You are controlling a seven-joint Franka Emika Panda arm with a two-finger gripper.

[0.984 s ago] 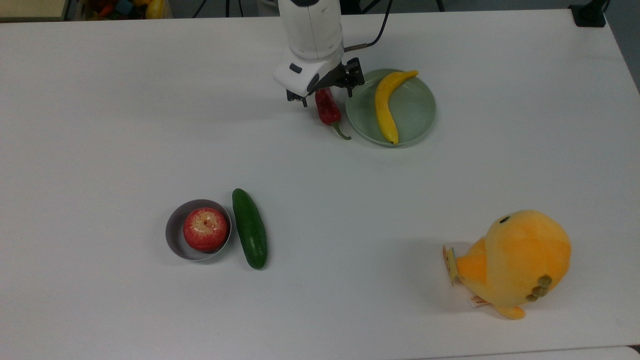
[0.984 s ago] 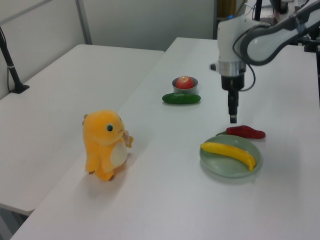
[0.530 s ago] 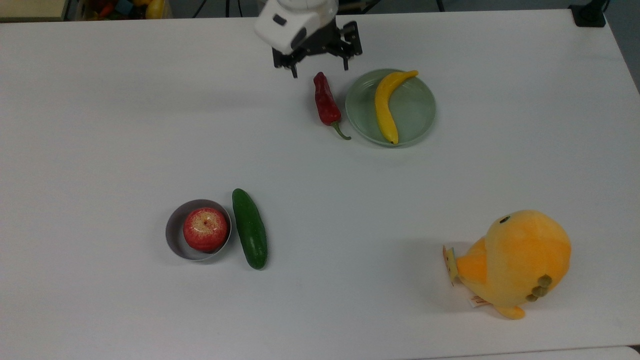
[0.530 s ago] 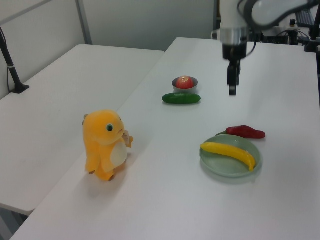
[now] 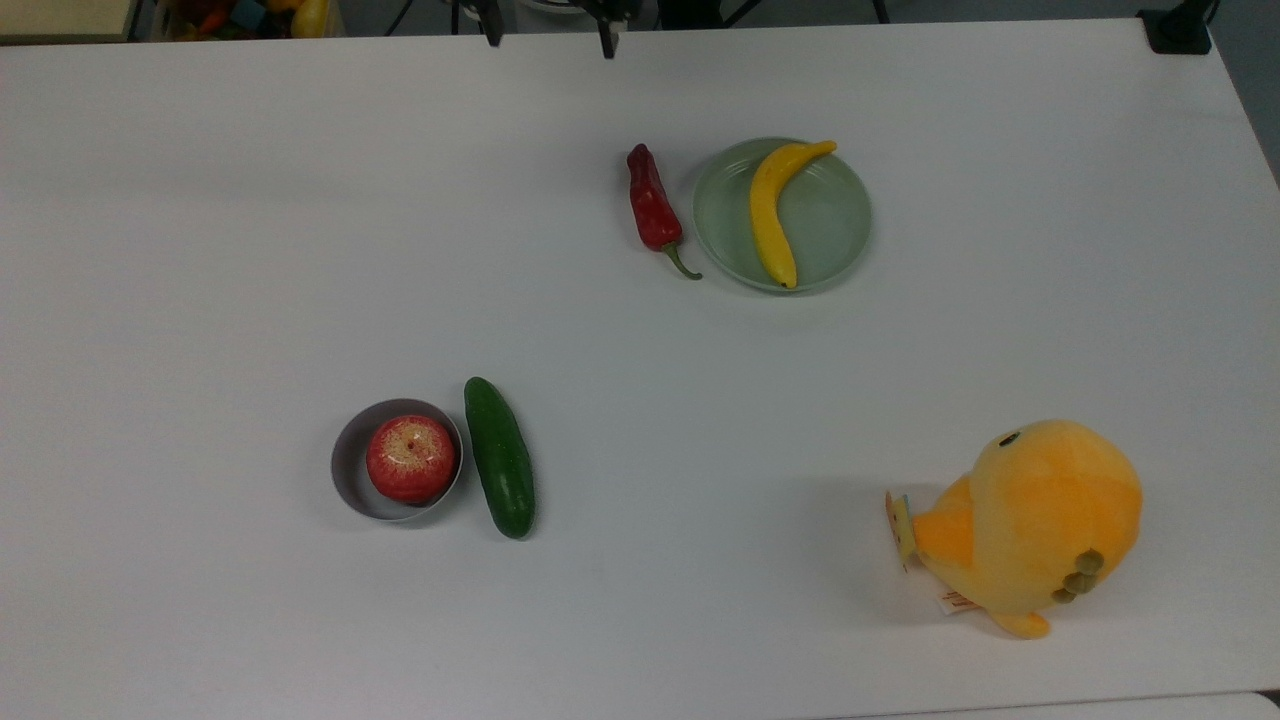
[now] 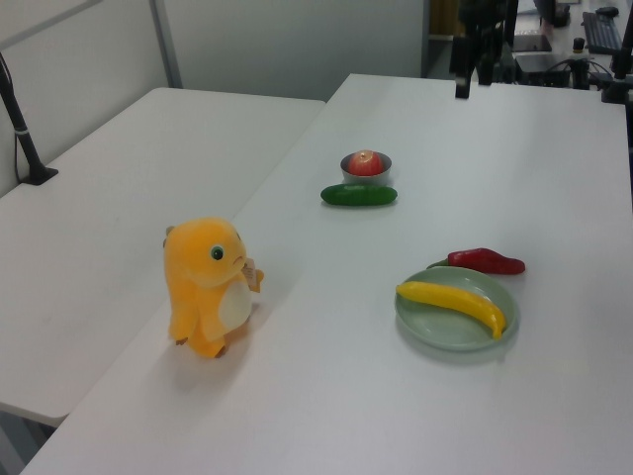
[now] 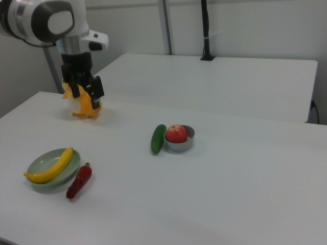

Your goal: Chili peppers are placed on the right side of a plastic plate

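The dark red chili pepper (image 5: 653, 208) lies flat on the white table just beside the top view's left of the pale green plastic plate (image 5: 830, 215), its green stem pointing toward the top view's bottom. In the right view the chili pepper (image 7: 79, 181) rests at the right rim of the plate (image 7: 59, 179); in the left view the pepper (image 6: 485, 261) lies behind the plate (image 6: 445, 327). A yellow banana (image 5: 768, 210) lies in the plate. My gripper (image 7: 84, 93) hangs high above the table, open and empty, far from the pepper, near the top view's top edge (image 5: 549, 35).
A grey bowl (image 5: 345, 470) holding a red apple (image 5: 410, 458) stands by a dark green cucumber (image 5: 499, 457) toward the top view's lower left. An orange plush toy (image 5: 1030, 525) sits at the top view's lower right.
The gripper rose from just above the chili pepper and drew back toward the top view's top edge. The pepper stayed on the table beside the plate.
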